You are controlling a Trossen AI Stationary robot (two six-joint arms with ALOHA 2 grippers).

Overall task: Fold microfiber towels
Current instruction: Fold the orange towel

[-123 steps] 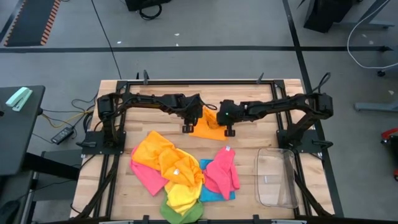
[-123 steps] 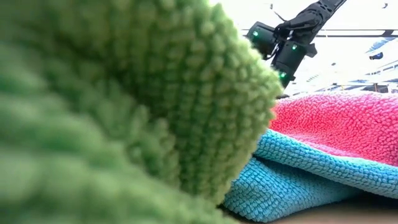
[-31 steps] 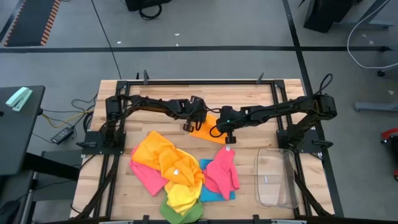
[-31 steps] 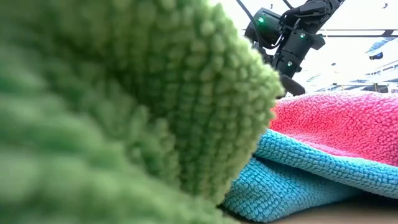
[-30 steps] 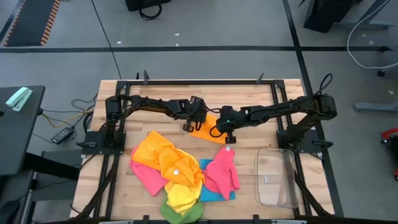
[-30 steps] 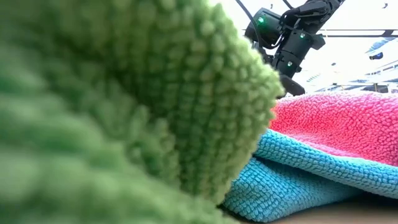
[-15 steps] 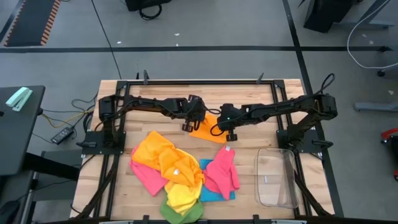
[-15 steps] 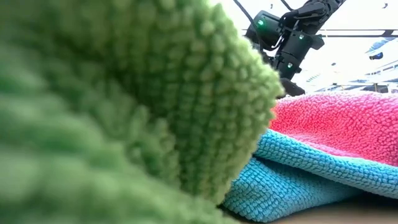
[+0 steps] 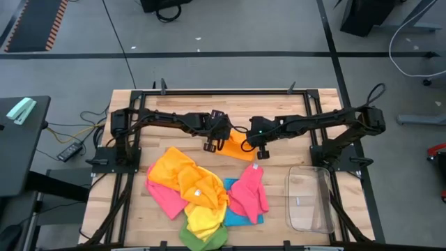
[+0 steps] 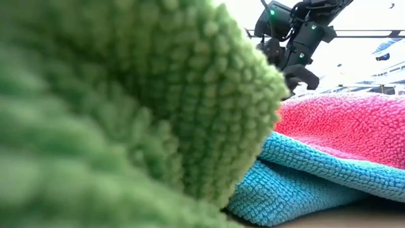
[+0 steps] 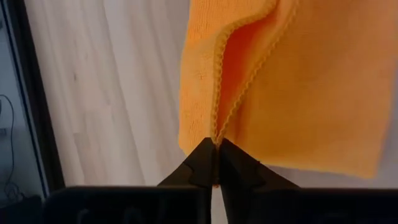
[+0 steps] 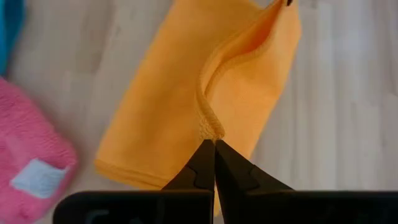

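In the low view a green towel [image 10: 126,114] fills most of the frame at close range, hiding the worktop behind it; only parts of a blue towel [image 10: 316,183] and a pink towel [image 10: 354,126] show beside it, with the dark arms above against a bright, washed-out room. Seen from above, the wooden worktop [image 9: 279,111] stands in a black frame on a grey floor crossed by dark lines and cables; a clear plastic bin [image 9: 309,199] sits at its right front. A loose heap of towels [image 9: 191,192], yellow-orange, pink, blue and green, lies at the front centre. The orange towel [image 9: 235,144], partly covered by both arms, lies apart from the heap at mid-worktop. The left hand [image 11: 216,149] is closed on a seamed edge of the orange towel, its fingers [image 11: 199,165] pinched together over the hem. The right hand [image 12: 214,146] is likewise pinched shut on a bunched fold of the same towel, at the opposite side.
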